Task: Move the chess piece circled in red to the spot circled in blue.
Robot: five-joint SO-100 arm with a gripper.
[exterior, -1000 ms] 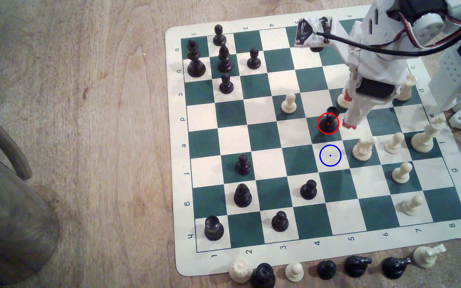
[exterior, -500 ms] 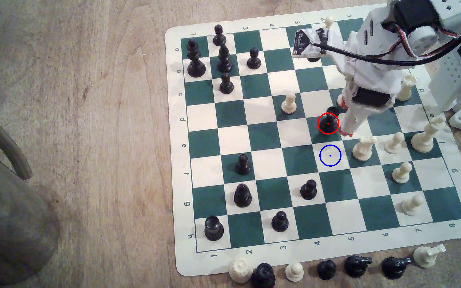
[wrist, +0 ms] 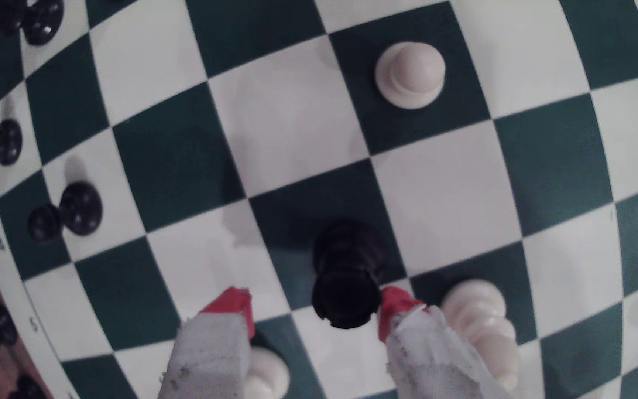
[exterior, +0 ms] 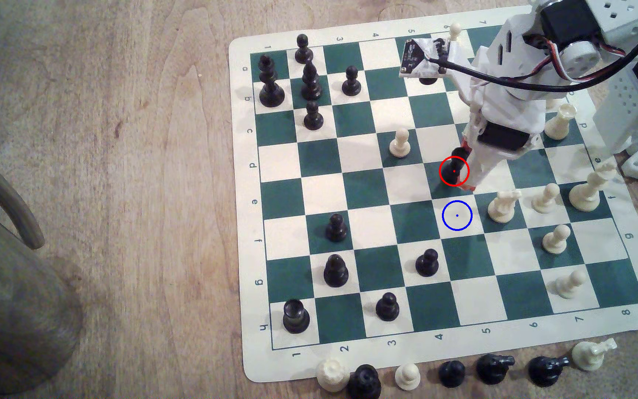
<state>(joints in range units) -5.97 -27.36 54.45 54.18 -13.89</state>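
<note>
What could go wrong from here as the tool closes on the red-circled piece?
1. In the wrist view the black rook sits off-centre in the open tool, against one red fingertip with a gap to the other; closing may tip it.
2. A white pawn stands right beside that fingertip and could get bumped.
3. A white piece stands in the square next to the blue-ringed square, so a drifting placement might knock it.

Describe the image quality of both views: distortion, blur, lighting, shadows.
Wrist view: strong fisheye bends the board's squares; the black rook and the gripper look soft, while the cream pawn is sharper. Exterior view: straight lines, warm dim light, faint shadows beside pieces, slightly grainy.
</note>
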